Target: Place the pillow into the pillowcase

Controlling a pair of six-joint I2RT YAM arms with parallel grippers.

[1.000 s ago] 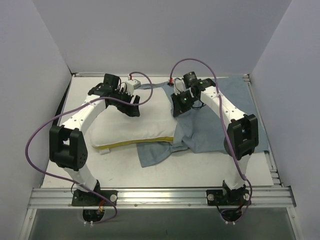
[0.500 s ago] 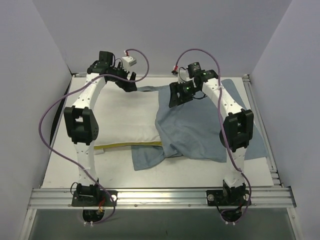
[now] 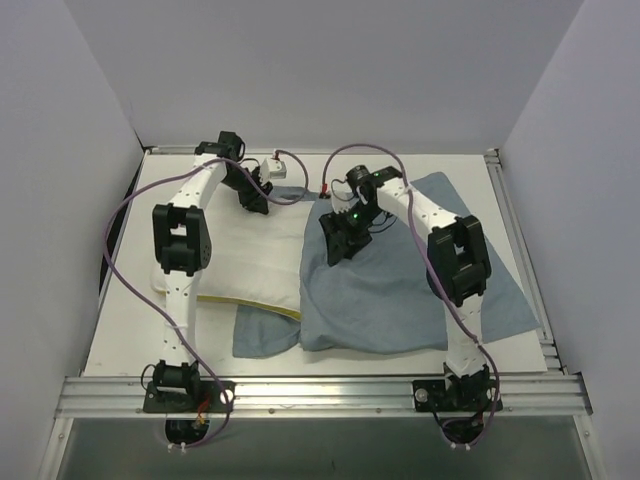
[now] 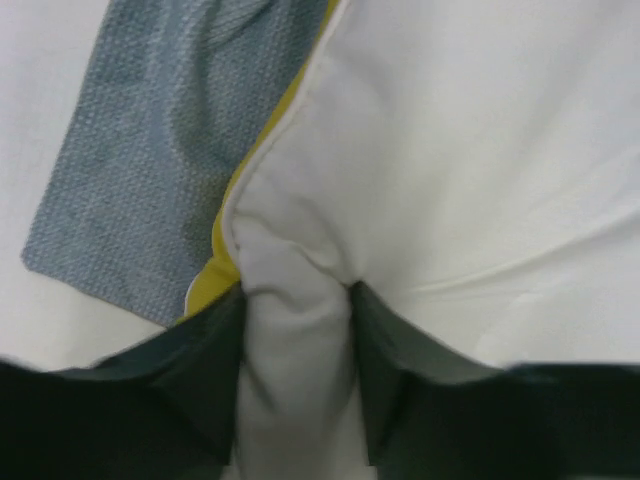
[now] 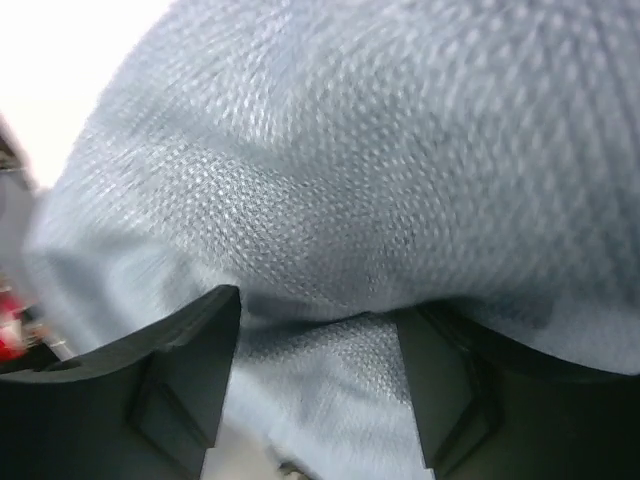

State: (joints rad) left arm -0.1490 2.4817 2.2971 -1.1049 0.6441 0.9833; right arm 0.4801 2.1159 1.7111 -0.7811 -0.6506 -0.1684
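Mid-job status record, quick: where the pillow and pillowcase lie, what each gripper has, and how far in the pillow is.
pillow: lies flat, left of centre; yellow piping along its near edge
pillowcase: grey-blue face up, spread on the right, covering the pillow's right end
left gripper: shut on a pinched fold of the pillow at its far edge
right gripper: open over bunched pillowcase cloth near the overlap
progress: most of the pillow is exposed; cannot tell whether its right end is inside the case or merely under it

Lab cell, white walls (image 3: 300, 70), aluminium rail (image 3: 320, 391)
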